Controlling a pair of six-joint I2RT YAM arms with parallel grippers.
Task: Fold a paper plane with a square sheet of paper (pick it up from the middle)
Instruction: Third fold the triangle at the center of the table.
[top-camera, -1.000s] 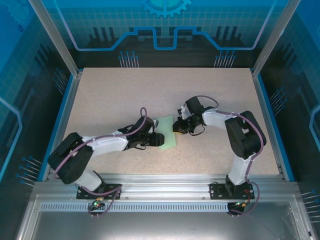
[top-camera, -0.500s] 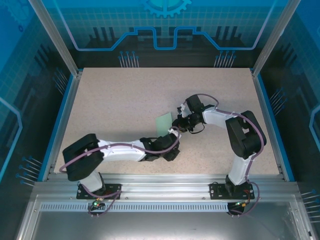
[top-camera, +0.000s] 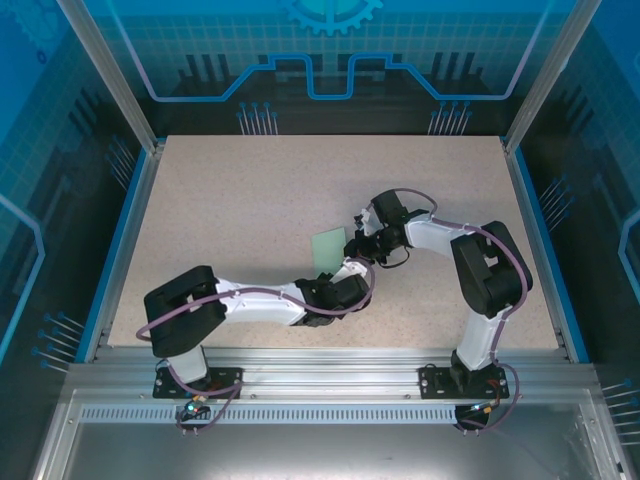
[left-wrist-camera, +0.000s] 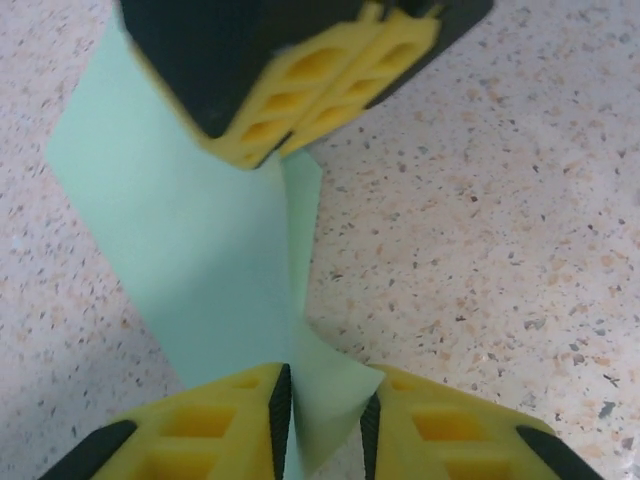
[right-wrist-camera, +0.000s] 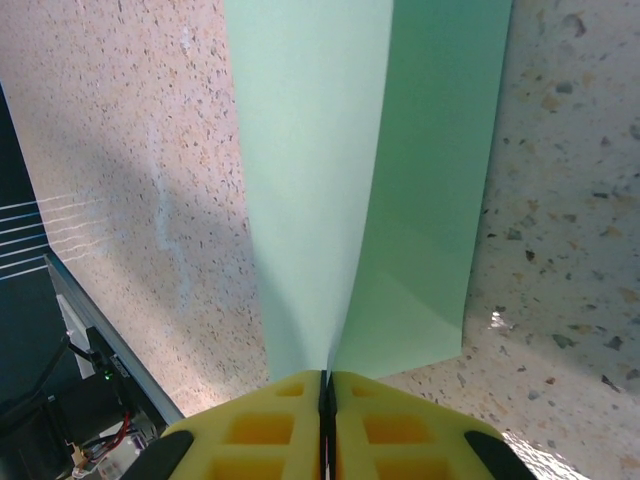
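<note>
Square sheet of paper (top-camera: 328, 247): where is it seen from above?
— At the middle of the bench (top-camera: 250, 190), its near corner met by the left gripper (top-camera: 350, 272), its right edge by the right gripper (top-camera: 358, 250).
— And at the left wrist?
— A folded flap is seen between slightly parted jaws, unclamped.
— At the right wrist?
— Jaws are pressed shut on the creased sheet's edge.

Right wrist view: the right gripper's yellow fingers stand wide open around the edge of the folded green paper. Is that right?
Not quite. The right gripper is shut, not wide open: its yellow fingers are pressed together on the edge of the folded green paper, as the right wrist view shows.
</note>
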